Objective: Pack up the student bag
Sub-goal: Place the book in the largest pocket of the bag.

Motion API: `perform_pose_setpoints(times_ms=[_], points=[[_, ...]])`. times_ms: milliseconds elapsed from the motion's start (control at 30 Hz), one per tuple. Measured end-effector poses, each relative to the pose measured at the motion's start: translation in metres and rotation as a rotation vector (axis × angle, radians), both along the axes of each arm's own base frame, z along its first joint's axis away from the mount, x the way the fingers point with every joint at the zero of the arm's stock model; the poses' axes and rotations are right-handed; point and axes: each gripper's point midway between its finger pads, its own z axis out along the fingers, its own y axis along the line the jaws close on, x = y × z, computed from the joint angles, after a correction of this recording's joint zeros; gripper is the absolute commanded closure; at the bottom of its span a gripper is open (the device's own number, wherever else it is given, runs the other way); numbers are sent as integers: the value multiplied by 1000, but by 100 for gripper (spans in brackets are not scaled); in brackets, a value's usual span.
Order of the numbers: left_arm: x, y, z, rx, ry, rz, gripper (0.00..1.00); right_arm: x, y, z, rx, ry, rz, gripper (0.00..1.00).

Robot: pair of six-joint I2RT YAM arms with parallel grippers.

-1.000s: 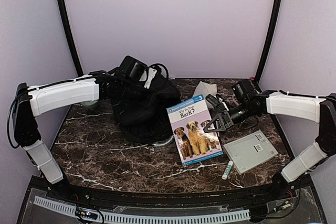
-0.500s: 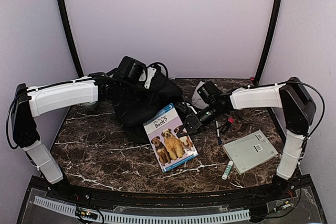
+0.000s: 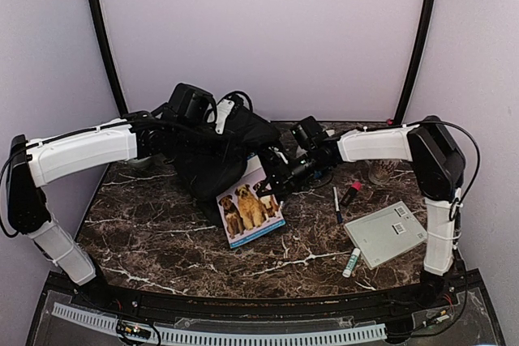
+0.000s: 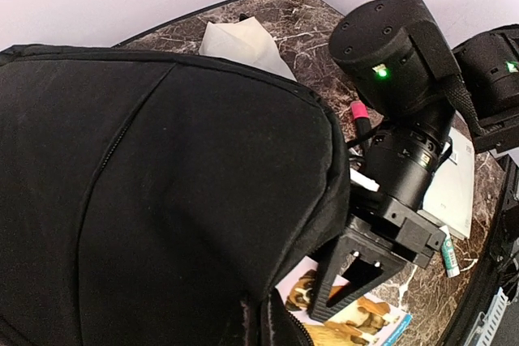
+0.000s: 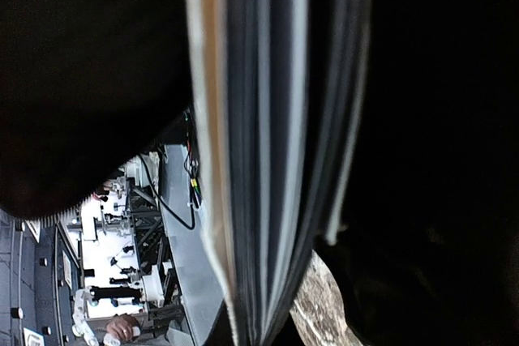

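**Book pinched at the bag's flank, bag gripped from above**

Nearest the arms' bases, towards the right of the dark marble worktop [image 3: 162, 232], lies a small glue stick [image 3: 351, 262]. It sits just beside the near corner of a flat grey slab [image 3: 386, 234] with white labels on it.

Left of these, about mid-worktop, a picture book [image 3: 247, 212] with dogs on its cover lies aslant. Its near end is down on the marble and its far end is up against the bag. The right claw [image 3: 269, 186] is pinching the book at its right side edge. The right wrist view shows the page edges running straight between its fingers, with black cloth on both sides. Whether the book's edge is already inside an opening I cannot tell.

Right of the claw, a black pen [image 3: 336, 204] and a red marker [image 3: 350, 194] lie close together on the marble.

Farther back, left of centre, stands the student bag [image 3: 207, 164], a heap of black fabric pulled up to a peak. The left claw [image 3: 209, 123] sits at that peak, pressed together on the bag's cloth beside the black loop handle [image 3: 223, 113]. Its fingertips are hidden by the fabric.

A crumpled white cloth [image 4: 239, 42] lies behind the bag, near the back edge.
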Motion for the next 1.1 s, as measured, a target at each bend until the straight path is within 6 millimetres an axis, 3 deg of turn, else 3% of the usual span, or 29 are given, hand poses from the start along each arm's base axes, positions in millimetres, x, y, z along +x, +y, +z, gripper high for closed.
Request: perform_pose_setpoints(times_ms=[233, 433, 600, 767, 933, 1100], points=[[-7, -1, -6, 4, 23, -43, 100, 21, 14, -17, -22, 45, -38, 100], [-10, 0, -12, 17, 36, -57, 100, 29, 14, -28, -53, 62, -71, 84], [-11, -1, -12, 19, 36, -65, 100, 33, 13, -32, -70, 35, -84, 65], [-14, -3, -12, 12, 40, -85, 100, 28, 1, -33, -109, -29, -92, 54], [-17, -6, -12, 14, 35, -104, 100, 24, -19, -23, -168, -145, -113, 42], [-17, -5, -14, 35, 20, -117, 100, 16, -47, -14, -244, -287, -126, 42]])
